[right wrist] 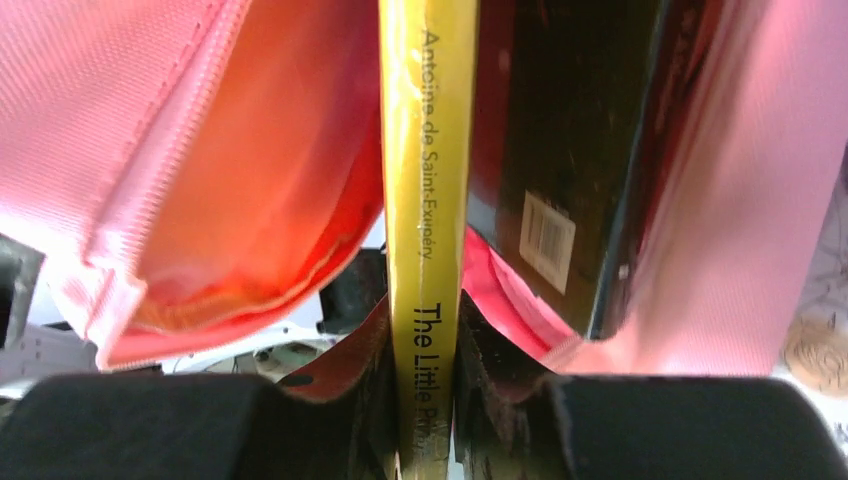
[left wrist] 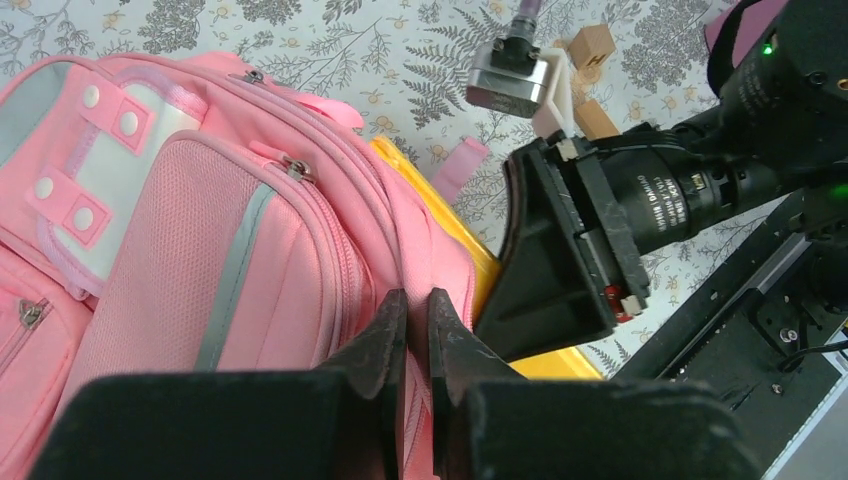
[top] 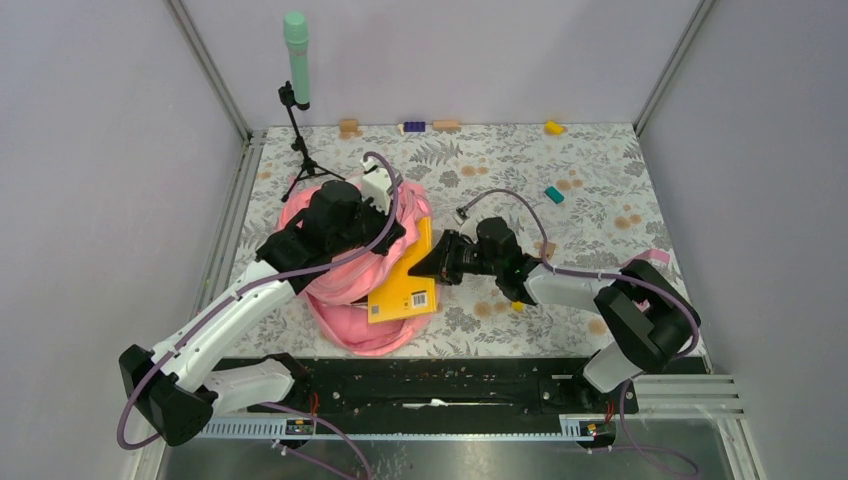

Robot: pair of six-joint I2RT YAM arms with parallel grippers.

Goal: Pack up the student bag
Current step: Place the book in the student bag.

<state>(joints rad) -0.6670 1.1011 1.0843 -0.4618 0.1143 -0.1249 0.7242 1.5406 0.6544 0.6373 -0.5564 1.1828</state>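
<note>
The student bag point(top: 345, 285), soft pink fabric with pale grey strips and zipped pockets, lies slumped on the floral bench point(top: 600, 200) left of centre. The left gripper point(left wrist: 415, 305) reaches over it, clenched on a fold of its fabric. The right gripper point(right wrist: 422, 340), stretched low to the left, grasps the spine of a yellow book point(top: 405, 290) partly inside the bag's mouth.

Book point(top: 405, 288) partly inside student bag point(top: 345, 292); stand point(top: 303, 160) behind bag

student bag point(top: 345, 288): pink, grey strips | book point(top: 405, 288): yellow | tablecloth point(top: 600, 190): grey fern print
</note>
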